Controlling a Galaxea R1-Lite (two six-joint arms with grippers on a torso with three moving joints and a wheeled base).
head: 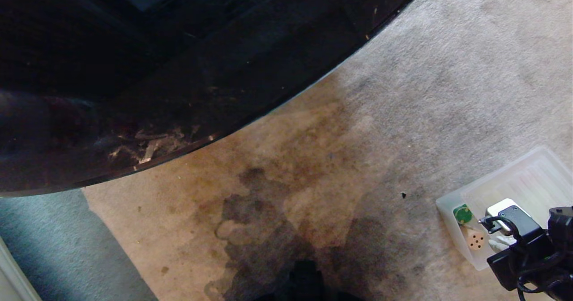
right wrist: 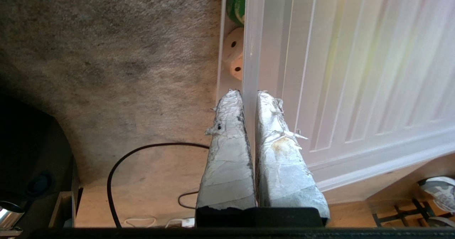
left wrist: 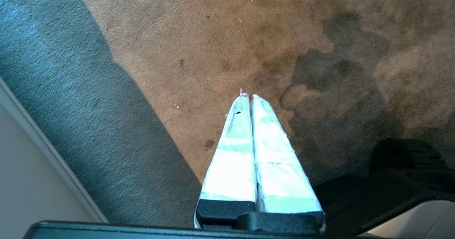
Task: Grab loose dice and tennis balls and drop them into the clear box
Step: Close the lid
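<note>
Down on the stained, matted carpet, the frosted clear box sits at the near right, a dark green die and a tan die showing in its left end. A ribbed translucent lid covers the rest. The right gripper, its taped fingers pinched together, grips the lid's edge. The left gripper hangs closed and empty over bare carpet.
</note>
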